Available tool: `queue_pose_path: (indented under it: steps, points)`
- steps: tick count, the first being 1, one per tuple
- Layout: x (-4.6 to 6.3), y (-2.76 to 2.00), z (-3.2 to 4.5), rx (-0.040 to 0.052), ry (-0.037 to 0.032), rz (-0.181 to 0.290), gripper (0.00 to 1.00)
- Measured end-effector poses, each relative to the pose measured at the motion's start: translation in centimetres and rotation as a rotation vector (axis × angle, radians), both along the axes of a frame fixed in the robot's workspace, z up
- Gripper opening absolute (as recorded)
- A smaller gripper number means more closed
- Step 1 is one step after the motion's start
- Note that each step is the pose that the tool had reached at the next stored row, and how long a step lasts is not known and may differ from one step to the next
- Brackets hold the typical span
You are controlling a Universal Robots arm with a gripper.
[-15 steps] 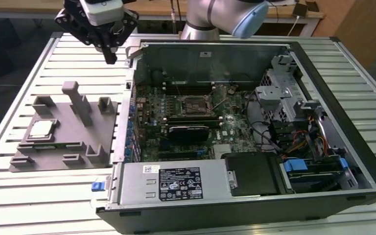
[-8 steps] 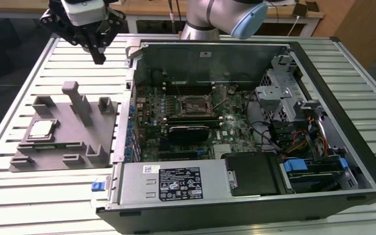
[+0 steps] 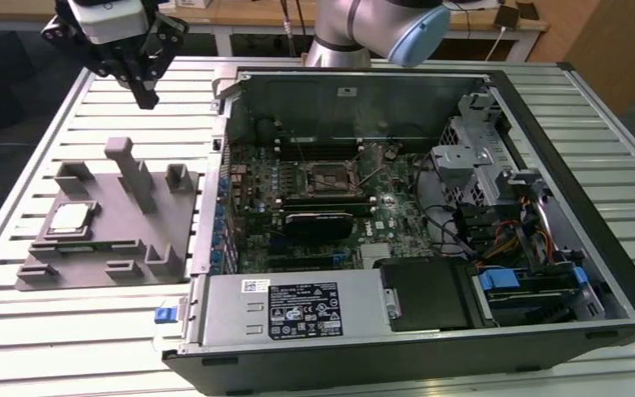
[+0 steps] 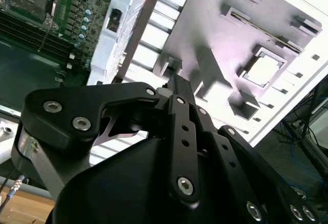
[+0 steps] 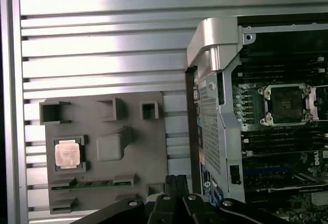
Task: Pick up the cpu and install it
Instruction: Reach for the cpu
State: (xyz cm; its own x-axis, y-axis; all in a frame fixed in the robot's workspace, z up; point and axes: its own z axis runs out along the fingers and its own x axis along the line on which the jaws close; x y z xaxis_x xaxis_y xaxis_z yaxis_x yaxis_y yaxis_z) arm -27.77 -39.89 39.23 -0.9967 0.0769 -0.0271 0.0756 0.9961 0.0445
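The cpu (image 3: 69, 218) is a small silvery square lying flat in a recess of the grey fixture (image 3: 113, 248) on the exterior view's left. Both wrist views show the cpu (image 4: 265, 70) (image 5: 67, 154) there too. My gripper (image 3: 146, 101) hangs high above the fixture's right side, near the open computer case and apart from the cpu. Its black fingers (image 4: 177, 83) are pressed together with nothing between them, as the first wrist view's gripper (image 5: 176, 182) also shows. The bare motherboard socket (image 3: 327, 177) (image 5: 288, 103) sits inside the open computer case.
The open computer case (image 3: 582, 165) fills the exterior view's right half, with drive cages, cables and a power supply (image 3: 295, 308) at its near side. The fixture carries upright posts (image 3: 119, 153) and a memory stick (image 5: 97, 184). The slatted metal table (image 3: 31, 331) lies below.
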Motion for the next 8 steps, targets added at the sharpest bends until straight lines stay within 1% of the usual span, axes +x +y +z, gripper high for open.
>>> queue_pose_path:
  steps: [3, 8]
  points:
    - [-0.7, 0.0, -0.01, 0.0, -0.0001, 0.0, 0.11]
    - [-1.5, 0.0, -0.03, 0.0001, -0.0001, 0.0, 0.11]
